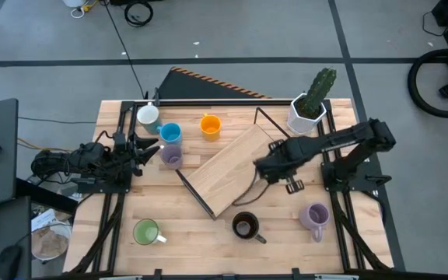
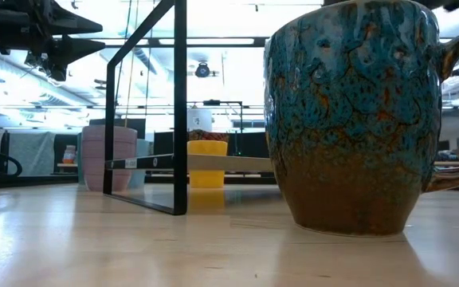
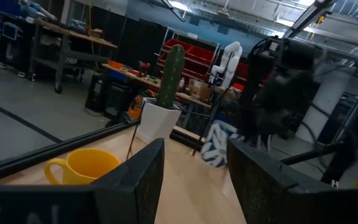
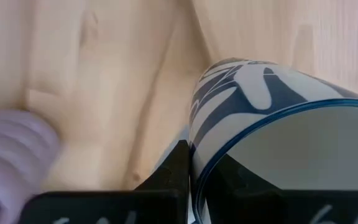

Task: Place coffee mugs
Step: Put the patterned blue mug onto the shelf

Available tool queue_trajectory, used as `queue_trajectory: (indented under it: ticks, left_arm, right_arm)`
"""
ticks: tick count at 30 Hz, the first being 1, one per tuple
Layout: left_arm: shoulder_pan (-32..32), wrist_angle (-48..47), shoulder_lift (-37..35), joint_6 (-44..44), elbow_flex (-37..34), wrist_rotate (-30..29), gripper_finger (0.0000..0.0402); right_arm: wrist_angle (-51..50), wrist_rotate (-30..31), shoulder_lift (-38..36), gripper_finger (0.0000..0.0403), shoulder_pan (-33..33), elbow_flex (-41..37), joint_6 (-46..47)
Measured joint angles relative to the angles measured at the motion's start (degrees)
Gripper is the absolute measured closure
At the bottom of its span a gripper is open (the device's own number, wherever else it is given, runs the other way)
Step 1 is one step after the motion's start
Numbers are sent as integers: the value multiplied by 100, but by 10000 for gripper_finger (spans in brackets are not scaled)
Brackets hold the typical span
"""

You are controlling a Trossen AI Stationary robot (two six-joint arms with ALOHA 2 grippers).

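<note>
My right gripper point(image 4: 196, 182) hovers over the sloping wooden board point(image 1: 224, 167) and is shut on a white mug with blue swirls point(image 4: 260, 93), which also shows as the patterned mug point(image 3: 216, 146) below that arm. My left gripper point(image 3: 191, 180) is open and touches nothing; it stands beside the blue mug point(image 1: 170, 133) and the purple mug point(image 1: 172, 156). Standing on their bases on the table are the white mug point(image 1: 147, 115), orange mug point(image 1: 210, 124), green mug point(image 1: 146, 232), dark brown mug point(image 1: 245, 225) and lilac mug point(image 1: 315, 217). My right gripper pinches the patterned mug's rim point(image 4: 199, 163), one finger point(image 4: 178, 165) outside the wall and the other finger point(image 4: 232, 177) inside the opening. The fingers come from above, pointing down. The mug hangs tilted below them; whether its base touches the board I cannot tell.
A black wire frame point(image 2: 178, 104) carries the board at the table's middle. The white faceted cactus pot point(image 1: 308, 109) stands at the far right corner. The dark brown mug point(image 2: 349, 119) fills the low view's foreground. Bare wood lies along the near edge between the mugs.
</note>
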Motion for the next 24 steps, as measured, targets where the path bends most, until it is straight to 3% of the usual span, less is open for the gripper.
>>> queue_trajectory:
  ticks: [10, 17, 24]
  left_arm:
    - [-1, -6, -1, -95, 0, 17, 221]
    - [-1, -7, -1, -52, 0, 22, 221]
    - [-1, -11, 0, -49, 0, 22, 221]
  right_arm:
    - [258, -161, 129, 369, -976, 0, -906]
    - [428, -495, 120, 367, -1176, -170, -925]
    - [477, -321, 125, 366, -1219, -271, -961]
